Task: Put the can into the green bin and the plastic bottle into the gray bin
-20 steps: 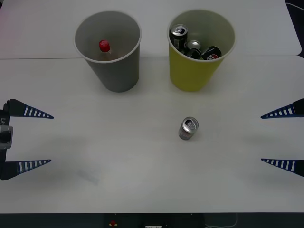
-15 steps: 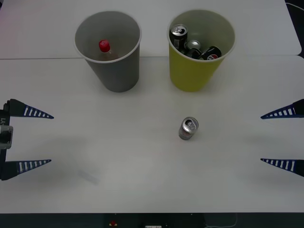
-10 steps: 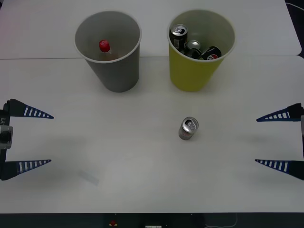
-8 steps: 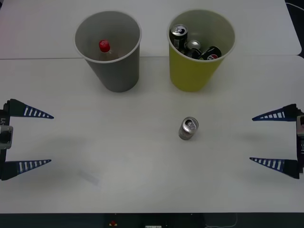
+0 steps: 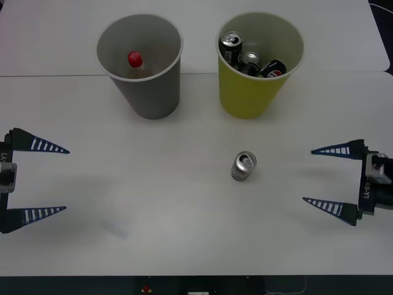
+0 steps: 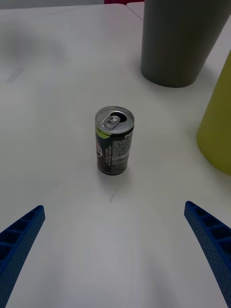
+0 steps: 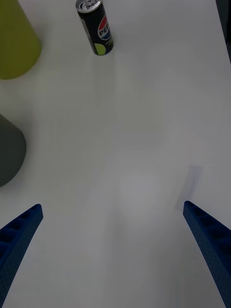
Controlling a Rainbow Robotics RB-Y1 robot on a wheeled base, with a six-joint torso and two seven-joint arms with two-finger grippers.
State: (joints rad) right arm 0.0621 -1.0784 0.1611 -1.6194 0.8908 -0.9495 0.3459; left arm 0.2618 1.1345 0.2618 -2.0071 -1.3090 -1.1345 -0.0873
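The can (image 5: 244,166) stands before the green bin (image 5: 252,98), gray bin (image 5: 150,92) leftward.

Bare table (image 5: 184,203) lies between the open right gripper (image 5: 330,179) and the upright can (image 5: 244,166). The green bin (image 5: 255,92) stands beyond, off to the gripper's side.

Black can (image 5: 244,166) with silver top and a red, white and blue round logo; yellow-green bin (image 5: 260,64); gray bin (image 5: 142,65) with pale inside; bottle (image 5: 136,63) with red cap; white table (image 5: 153,209); blue ribbed gripper fingers (image 5: 331,206).
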